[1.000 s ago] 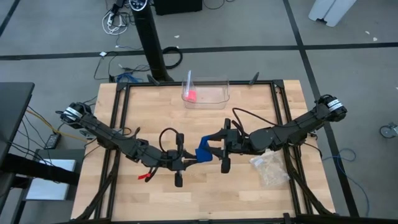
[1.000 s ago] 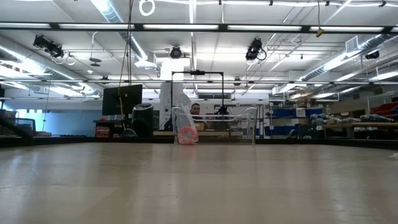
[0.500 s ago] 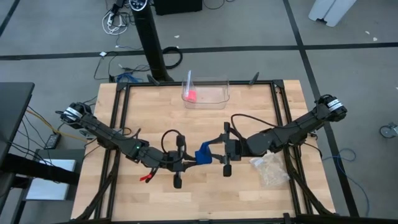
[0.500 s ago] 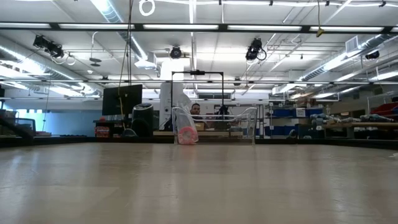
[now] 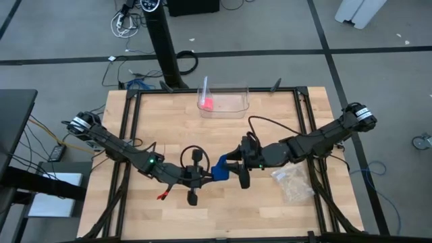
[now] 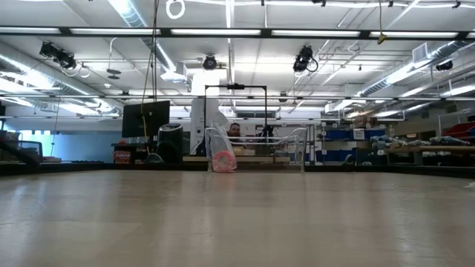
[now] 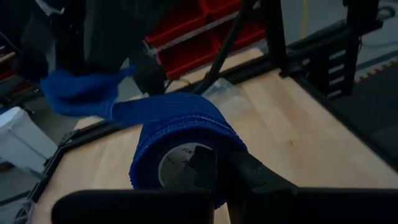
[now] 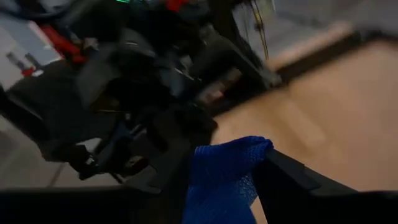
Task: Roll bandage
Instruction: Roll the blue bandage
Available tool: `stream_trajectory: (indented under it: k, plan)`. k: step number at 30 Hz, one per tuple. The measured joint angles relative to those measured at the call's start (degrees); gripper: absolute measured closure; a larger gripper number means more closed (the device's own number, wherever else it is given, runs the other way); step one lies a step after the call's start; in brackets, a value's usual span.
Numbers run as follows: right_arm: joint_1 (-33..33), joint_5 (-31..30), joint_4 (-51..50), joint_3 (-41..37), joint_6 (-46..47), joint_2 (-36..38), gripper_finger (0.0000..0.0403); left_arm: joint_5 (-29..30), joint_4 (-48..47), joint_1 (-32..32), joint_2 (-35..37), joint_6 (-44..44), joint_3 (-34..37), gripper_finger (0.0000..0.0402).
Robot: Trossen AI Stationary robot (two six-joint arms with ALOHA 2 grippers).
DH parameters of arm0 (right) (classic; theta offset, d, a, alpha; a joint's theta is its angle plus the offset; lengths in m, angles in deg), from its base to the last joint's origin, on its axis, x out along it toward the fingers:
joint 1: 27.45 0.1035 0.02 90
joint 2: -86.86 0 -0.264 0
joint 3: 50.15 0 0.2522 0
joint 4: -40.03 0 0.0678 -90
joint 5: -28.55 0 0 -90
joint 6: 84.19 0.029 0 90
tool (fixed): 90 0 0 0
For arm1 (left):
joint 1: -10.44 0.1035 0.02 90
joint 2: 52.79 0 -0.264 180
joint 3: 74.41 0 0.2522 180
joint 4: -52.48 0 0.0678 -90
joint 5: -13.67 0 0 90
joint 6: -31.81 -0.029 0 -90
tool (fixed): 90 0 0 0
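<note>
The bandage (image 5: 219, 170) is bright blue and hangs above the middle of the table between my two grippers. In the left wrist view it is a roll (image 7: 180, 134) around a white core (image 7: 176, 163). A short strip (image 7: 84, 93) runs from the roll to my right gripper. My left gripper (image 5: 208, 175) is shut on the roll. My right gripper (image 5: 229, 167) faces it and, part open, holds the strip's free end (image 8: 227, 171). Neither arm shows in the low view. My left gripper pinches the roll's wall (image 7: 219, 144) at the end that faces it. One finger (image 7: 204, 169) seems to sit at the core's opening and the other (image 7: 252, 179) outside the roll. It comes nearly level from the table's left. The roll is lifted clear of the table. My right gripper holds the strip's bunched free end (image 8: 231, 163) between its two fingers (image 8: 292, 177). It comes nearly level from the table's right. The fabric stands clear of the table; whether one layer or several, I cannot tell.
A clear container (image 5: 229, 102) with a small pink object (image 5: 207, 103) stands at the far edge, also in the low view (image 6: 223, 160). A clear plastic bag (image 5: 291, 181) lies under the right arm. A small red part is fixed to the left arm. Black frame rails (image 5: 125, 142) line the table's sides.
My right gripper has rolled about its own axis and tipped a little downward, still holding the strip's end. My left gripper has tipped slightly downward. The blue fabric between them looks shorter and more gathered than a second ago.
</note>
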Motion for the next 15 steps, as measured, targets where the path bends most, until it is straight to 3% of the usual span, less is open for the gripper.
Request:
stream_trajectory:
  k: [9, 15]
  plan:
    - [-6.4, 15.1, -4.7, 0.0, 24.3, 0.0, 0.0222, 0.3, -5.5, 0.0, 0.0, 0.4, 0.0, 0.0384]
    - [-11.2, 19.2, -5.9, 0.0, 25.6, 0.0, 0.0217, -0.3, -6.3, -0.4, 0.0, 0.8, 0.0, 0.0384]
